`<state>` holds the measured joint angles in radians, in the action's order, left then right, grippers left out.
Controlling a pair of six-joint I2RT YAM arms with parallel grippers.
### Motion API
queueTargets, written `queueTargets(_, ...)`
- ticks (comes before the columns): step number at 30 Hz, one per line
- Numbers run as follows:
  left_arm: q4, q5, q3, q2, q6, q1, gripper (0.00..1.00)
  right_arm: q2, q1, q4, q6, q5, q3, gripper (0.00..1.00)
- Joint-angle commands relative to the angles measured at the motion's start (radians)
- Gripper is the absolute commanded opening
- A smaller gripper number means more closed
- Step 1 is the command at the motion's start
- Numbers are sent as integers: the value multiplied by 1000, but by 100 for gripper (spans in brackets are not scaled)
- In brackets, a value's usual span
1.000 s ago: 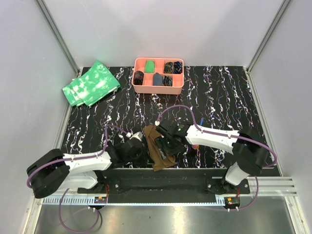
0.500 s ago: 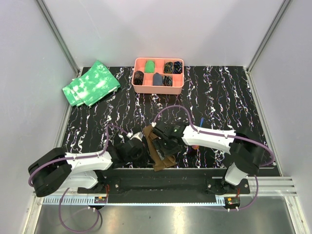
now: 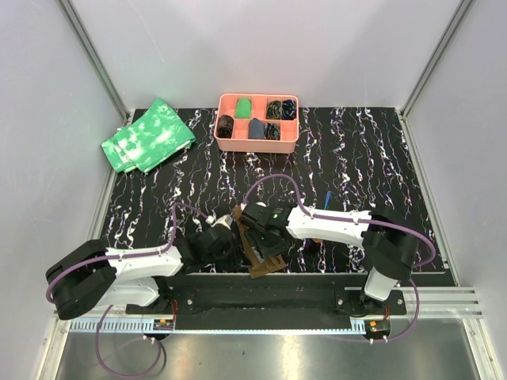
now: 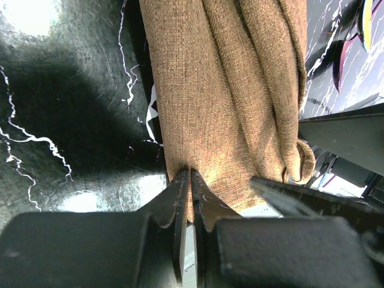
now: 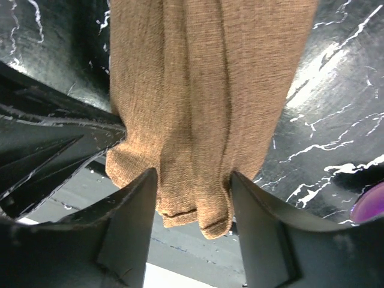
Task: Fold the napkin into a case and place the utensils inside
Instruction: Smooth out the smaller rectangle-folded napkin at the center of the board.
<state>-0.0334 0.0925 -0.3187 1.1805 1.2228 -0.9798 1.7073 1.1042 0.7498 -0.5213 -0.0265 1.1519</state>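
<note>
The napkin (image 3: 255, 237) lies near the front edge as a narrow brown layered strip, the case (image 4: 228, 90). My left gripper (image 4: 188, 175) is shut on the strip's near left edge, with the cloth pinched between its thin tips. My right gripper (image 5: 193, 180) stands open astride the strip's near end (image 5: 192, 150), one finger (image 5: 129, 222) on each side and both close against the cloth. A blue utensil (image 3: 329, 196) lies to the right on the table. A pink-red rounded end (image 3: 315, 236) shows under the right arm. A purple rounded end (image 5: 369, 207) sits at the edge of the right wrist view.
A pink compartment tray (image 3: 255, 145) with small items stands at the back centre. Green mottled cloths (image 3: 148, 134) lie at the back left. The black marbled mat ends just behind the napkin's near end, at a dark rail (image 3: 261, 289).
My right gripper has slid left over the napkin's near end and its jaws have narrowed around the cloth. The left gripper has kept its pinch and place.
</note>
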Motion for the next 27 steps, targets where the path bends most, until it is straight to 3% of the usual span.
queueTargets(1,-56,-28,-10,1,11,-8,9,9,11,31,-16,-65,46,55)
queueTargets(6,-60,-17,-11,-12,12,-13,9,14,13,45,-16,-84,52,48)
queueTargets(10,-46,-14,-8,-53,15,-14,9,3,14,51,-20,-93,48,34)
queueTargets(16,0,-20,-39,-127,7,-14,11,-21,14,60,-20,-101,54,21)
queueTargets(27,-65,-19,-57,83,-14,-16,8,-57,13,57,-42,-87,66,0)
